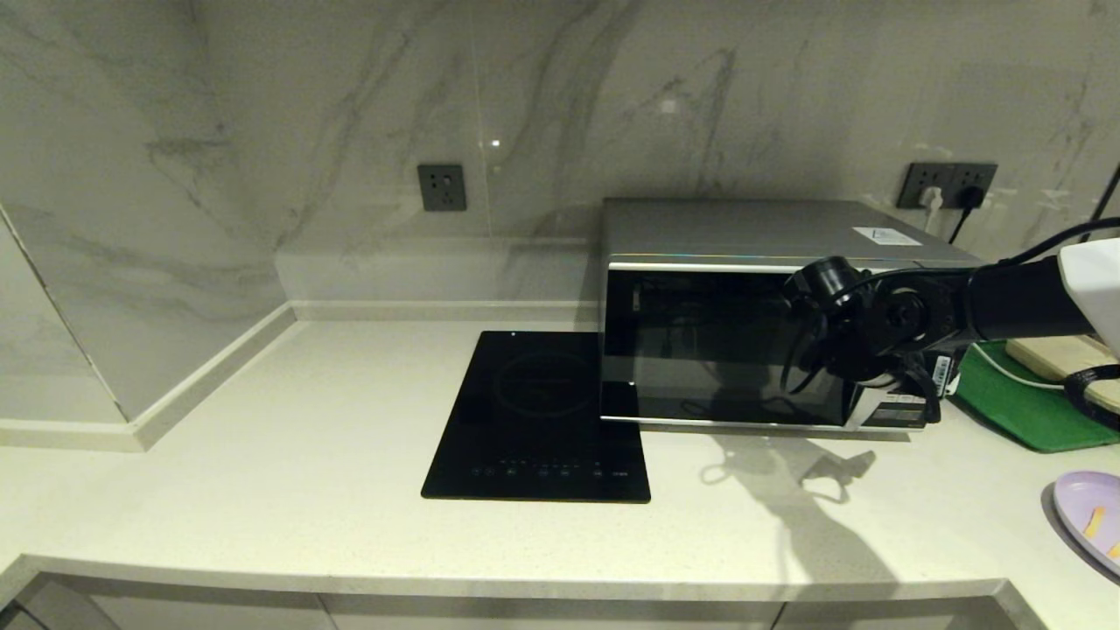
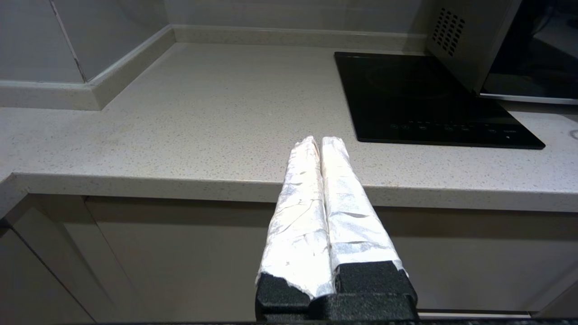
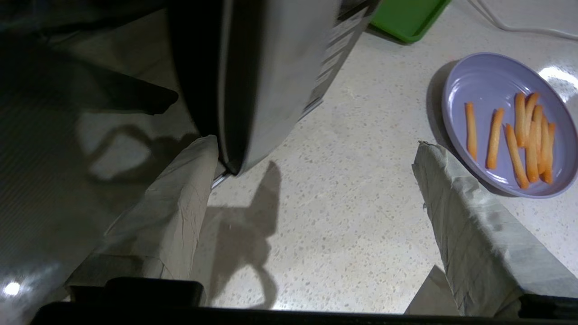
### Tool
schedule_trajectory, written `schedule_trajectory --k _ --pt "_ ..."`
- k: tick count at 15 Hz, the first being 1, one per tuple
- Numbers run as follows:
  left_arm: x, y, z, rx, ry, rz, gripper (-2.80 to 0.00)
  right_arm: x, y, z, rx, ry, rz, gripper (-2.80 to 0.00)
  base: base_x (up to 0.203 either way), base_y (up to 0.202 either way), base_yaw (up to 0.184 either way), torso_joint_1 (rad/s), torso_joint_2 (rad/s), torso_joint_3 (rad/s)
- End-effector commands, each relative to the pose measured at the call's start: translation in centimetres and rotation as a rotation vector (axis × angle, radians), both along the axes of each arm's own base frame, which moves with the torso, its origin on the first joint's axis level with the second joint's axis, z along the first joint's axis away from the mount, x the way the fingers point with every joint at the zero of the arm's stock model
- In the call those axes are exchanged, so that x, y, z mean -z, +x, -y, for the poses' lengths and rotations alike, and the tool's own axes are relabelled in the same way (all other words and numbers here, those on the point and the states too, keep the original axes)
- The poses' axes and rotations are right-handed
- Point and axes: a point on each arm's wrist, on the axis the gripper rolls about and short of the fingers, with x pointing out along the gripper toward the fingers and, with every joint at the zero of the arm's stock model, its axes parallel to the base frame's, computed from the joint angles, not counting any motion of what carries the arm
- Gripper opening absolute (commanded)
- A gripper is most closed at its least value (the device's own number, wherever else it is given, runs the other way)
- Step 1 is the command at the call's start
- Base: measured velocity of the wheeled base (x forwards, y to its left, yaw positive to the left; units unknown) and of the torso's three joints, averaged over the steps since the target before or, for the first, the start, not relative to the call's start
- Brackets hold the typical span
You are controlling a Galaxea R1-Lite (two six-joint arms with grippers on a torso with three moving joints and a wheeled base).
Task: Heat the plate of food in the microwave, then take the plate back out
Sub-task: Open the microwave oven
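Note:
The silver microwave (image 1: 726, 350) stands at the back of the counter, and its dark glass door looks closed. My right arm's wrist (image 1: 875, 328) hangs in front of the door's right end, beside the keypad panel. In the right wrist view my right gripper (image 3: 311, 144) is open and empty, one finger against the door's lower corner (image 3: 230, 167) and the other over bare counter. The pale lilac plate of food (image 1: 1094, 516) lies at the counter's right edge, apart from the gripper, with orange sticks (image 3: 524, 135) on it. My left gripper (image 2: 320, 140) is shut and empty, low before the counter's front edge.
A flat black induction cooktop (image 1: 538, 420) lies left of the microwave, partly under it. A green tray (image 1: 1024, 411) with a beige box (image 1: 1059, 354) sits to the microwave's right. Wall sockets (image 1: 949, 184) with cables are behind. Bare counter (image 1: 306, 420) spreads to the left.

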Motion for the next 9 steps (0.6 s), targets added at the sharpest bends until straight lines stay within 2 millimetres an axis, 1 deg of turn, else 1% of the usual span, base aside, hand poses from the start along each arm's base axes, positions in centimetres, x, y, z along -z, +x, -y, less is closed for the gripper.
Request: schedule_trajectory --k 1,9 --pt "0.0 0.0 0.0 0.000 -0.001 0.000 -2.80 0.0 -0.2 0.4 0.023 0.001 0.008 0.00 0.000 0.000 0.000 0.000 0.00 0.000" --pt "0.0 0.0 0.0 0.000 -0.001 0.000 -2.80 0.0 0.0 1.9 0.079 0.017 0.040 0.00 0.000 0.000 0.000 0.000 0.00 0.000"
